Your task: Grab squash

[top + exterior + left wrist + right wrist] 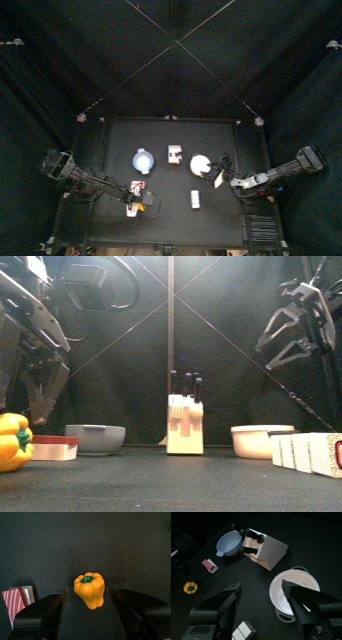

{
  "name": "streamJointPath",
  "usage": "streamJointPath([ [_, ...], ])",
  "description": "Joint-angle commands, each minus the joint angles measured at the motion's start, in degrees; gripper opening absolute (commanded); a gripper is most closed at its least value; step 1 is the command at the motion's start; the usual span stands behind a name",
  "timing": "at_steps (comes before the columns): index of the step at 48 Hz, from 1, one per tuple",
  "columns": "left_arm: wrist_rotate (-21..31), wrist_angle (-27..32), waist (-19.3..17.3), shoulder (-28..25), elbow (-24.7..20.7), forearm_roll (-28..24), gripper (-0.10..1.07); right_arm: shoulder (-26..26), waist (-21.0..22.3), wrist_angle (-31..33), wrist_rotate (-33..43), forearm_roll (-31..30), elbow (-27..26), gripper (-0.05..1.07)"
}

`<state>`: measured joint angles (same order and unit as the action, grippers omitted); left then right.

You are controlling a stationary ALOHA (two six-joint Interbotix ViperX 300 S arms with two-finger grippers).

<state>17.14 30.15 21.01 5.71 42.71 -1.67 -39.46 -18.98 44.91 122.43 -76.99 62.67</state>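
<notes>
Left hand (87,607) hangs wide open, holding nothing, its jaws straddling the yellow squash (89,589), really a pepper-shaped thing, lying near the bench's (167,225) front-left corner beside a red box (17,598). Its rounded, glossy skin could squirt out sideways if the jaws close off-centre. Right hand (264,602) idles open above the white bowl (294,591).

**Surfaces: mostly gloss on matt black**

Yellow, plastic-looking pepper-shaped squash (89,589) is showing a smooth, waxy gloss. White round bowl (295,592) is gleaming like glazed ceramic. Pale wooden knife block (266,551) is looking matt. Black table (80,542) is reading dull.
</notes>
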Motion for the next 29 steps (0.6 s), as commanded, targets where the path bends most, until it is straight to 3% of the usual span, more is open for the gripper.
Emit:
streamJointPath([
  [1, 0.1, 0.5, -0.1, 1.1, -1.5, -0.1, 0.97, -0.1, 0.1, 0.0, 0.0, -0.2, -0.7, 0.95],
  [15, 0.4, 6.9, -0.1, 0.8, -3.2, 1.5, 0.97, -0.1, 0.1, 0.0, 0.0, -0.2, -0.6, 0.95],
  [29, 1.0, 7.0, -0.1, -1.6, -3.2, 5.2, 0.97, -0.1, 0.1, 0.0, 0.0, -0.2, -0.7, 0.95],
])
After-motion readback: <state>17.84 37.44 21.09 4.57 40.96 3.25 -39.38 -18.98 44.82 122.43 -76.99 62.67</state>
